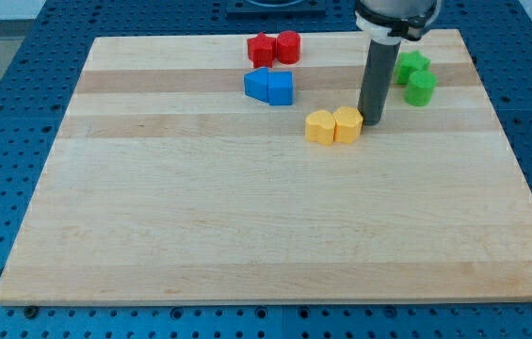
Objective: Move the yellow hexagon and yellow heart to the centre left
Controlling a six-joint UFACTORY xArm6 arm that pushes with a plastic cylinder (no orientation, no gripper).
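Note:
Two yellow blocks sit side by side, touching, right of the board's middle in the upper half: the left one looks like a heart, the right one like a hexagon. My tip is just right of the yellow hexagon, at or very near its right edge. The rod rises from there to the view's top.
Two blue blocks sit together up and left of the yellow pair. Two red blocks sit near the board's top edge. A green star and a green round block sit right of the rod. The wooden board lies on a blue pegboard table.

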